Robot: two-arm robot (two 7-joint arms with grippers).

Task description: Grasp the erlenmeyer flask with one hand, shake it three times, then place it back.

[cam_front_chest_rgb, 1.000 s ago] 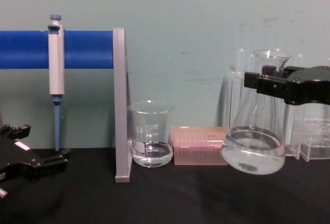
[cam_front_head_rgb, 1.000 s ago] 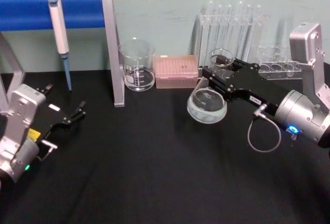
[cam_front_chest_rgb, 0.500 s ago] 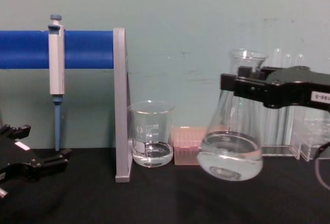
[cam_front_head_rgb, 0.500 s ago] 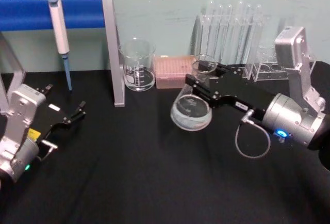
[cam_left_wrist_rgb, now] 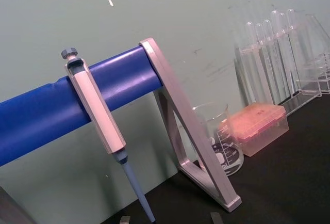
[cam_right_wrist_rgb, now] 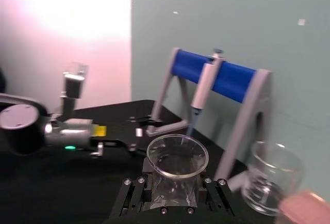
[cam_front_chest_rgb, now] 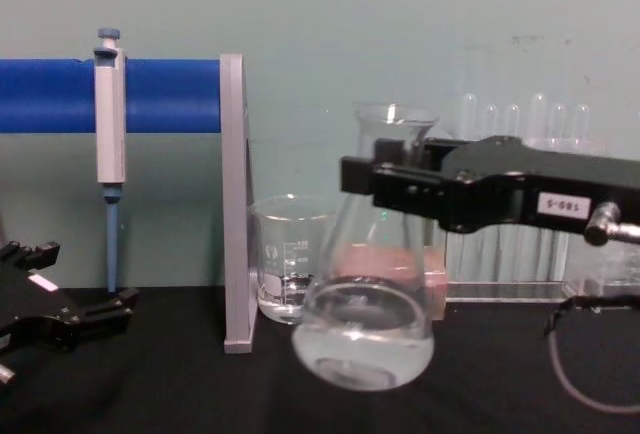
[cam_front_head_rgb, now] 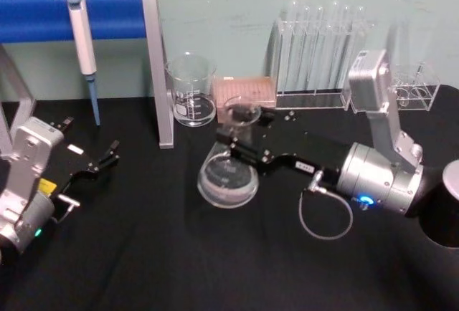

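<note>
Caught mid-task, the right gripper [cam_front_head_rgb: 242, 133] is clamped on the neck of the flask [cam_front_head_rgb: 228, 176], just under the flared rim. That hold leaves the wide, liquid-filled base free to swing. In the head view the flask hangs near the centre of the table [cam_front_head_rgb: 179, 254], at five o'clock from the beaker [cam_front_head_rgb: 191, 90] and seven o'clock from the tip box [cam_front_head_rgb: 247, 89]. The chest view suggests its base is tipped and clear of the cloth, consistent with a shake under way. Working in open space keeps the glass well apart from the test tubes [cam_front_head_rgb: 315, 39] at one o'clock. The left gripper [cam_front_head_rgb: 100, 162], jaws apart, sits idle at eight o'clock, out of the swing's path.
</note>
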